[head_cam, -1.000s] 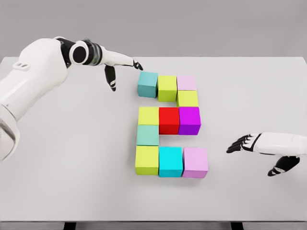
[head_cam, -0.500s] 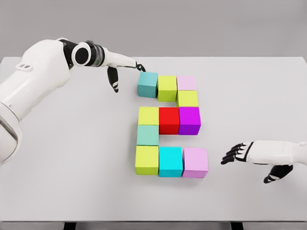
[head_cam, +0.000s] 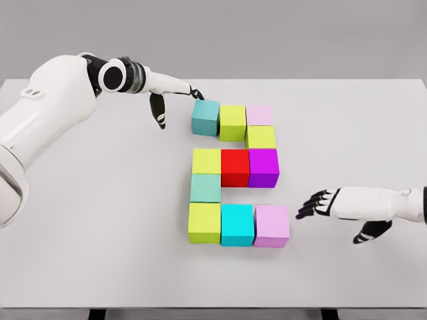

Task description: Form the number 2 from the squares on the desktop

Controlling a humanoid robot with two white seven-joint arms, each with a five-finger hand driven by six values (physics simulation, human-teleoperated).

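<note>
- White left arm enters from the left edge; left hand (head_cam: pixel 168 97) reaches over the far part of the white table (head_cam: pixel 100 233), fingers spread flat, thumb hanging down, gripping nothing. Its fingertips (head_cam: pixel 195 93) sit just beside the far left corner of the teal cube (head_cam: pixel 205 117); whether they touch it, cannot tell.
- Coloured cubes sit mid-table in the form of a 2.
- Top row: teal cube, then a yellow-green cube (head_cam: pixel 233 123), then a pale pink cube (head_cam: pixel 259 115), side by side.
- Below the pale pink one: a second yellow-green cube (head_cam: pixel 261 137).
- Middle row: yellow-green cube (head_cam: pixel 207 161), red cube (head_cam: pixel 235 167), purple cube (head_cam: pixel 263 167), touching.
- Under the row's left end: a mint-green cube (head_cam: pixel 205 188).
- Bottom row: yellow-green cube (head_cam: pixel 204 223), cyan cube (head_cam: pixel 237 225), lilac cube (head_cam: pixel 271 225), touching.
- Right hand (head_cam: pixel 340 203) comes in from the right edge, low over the table, fingers extended and apart, empty, near the lilac cube but apart from it.
</note>
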